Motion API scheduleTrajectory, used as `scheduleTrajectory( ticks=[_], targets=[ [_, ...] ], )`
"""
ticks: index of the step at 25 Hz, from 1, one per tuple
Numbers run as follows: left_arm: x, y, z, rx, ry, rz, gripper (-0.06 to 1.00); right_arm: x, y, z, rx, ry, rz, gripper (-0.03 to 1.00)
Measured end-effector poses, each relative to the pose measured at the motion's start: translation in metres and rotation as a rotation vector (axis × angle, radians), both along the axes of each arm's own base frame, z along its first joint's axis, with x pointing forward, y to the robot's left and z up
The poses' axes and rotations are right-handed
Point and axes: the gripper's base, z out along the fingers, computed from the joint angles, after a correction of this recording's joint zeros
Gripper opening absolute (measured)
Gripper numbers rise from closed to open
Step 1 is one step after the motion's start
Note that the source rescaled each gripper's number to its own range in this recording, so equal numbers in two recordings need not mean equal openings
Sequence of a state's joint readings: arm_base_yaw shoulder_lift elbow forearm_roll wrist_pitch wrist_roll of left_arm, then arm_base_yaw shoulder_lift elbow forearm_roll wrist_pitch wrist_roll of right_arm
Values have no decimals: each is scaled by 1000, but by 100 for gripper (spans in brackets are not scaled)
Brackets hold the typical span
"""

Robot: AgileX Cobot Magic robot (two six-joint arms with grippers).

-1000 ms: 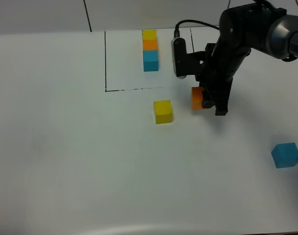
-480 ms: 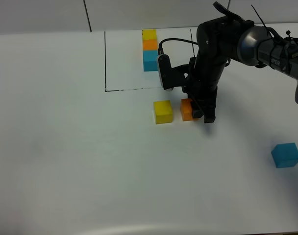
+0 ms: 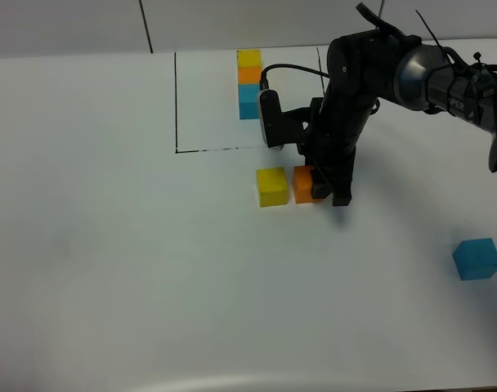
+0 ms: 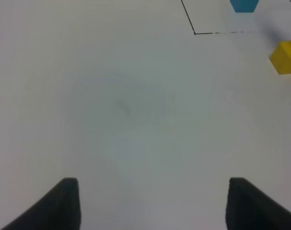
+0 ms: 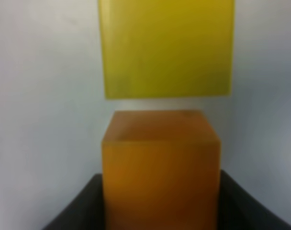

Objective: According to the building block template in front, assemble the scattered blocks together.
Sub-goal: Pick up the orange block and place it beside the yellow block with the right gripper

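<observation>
My right gripper (image 3: 318, 189) clamps the orange block (image 3: 302, 181); the yellow block (image 3: 272, 186) sits dead ahead, a sliver of tabletop (image 3: 150, 269) between.

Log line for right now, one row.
right gripper shut on orange block | small gap to yellow block | blue block apart, untouched | left gripper open, empty

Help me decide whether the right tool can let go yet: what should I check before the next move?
1. Grip of right tool on orange cube: ok.
2. Alignment of orange cube with yellow cube: ok.
3. Contact between them: not ok, a gap shows.
4. Whether orange cube rests on table: cannot tell.
5. Access to blue cube: ok, stands alone.
6. State of left tool: ok, open, far off.
</observation>
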State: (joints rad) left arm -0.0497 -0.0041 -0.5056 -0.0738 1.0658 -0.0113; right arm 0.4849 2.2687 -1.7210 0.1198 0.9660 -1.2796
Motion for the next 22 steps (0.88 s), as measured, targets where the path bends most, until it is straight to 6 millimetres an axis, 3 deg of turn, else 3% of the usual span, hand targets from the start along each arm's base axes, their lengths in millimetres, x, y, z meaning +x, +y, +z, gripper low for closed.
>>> scheduleTrajectory(
  ticks=[22],
  targets=[
    [0, 0, 0, 0, 0, 0, 39, 0, 3, -2, 27, 6, -11, 2]
  ],
)
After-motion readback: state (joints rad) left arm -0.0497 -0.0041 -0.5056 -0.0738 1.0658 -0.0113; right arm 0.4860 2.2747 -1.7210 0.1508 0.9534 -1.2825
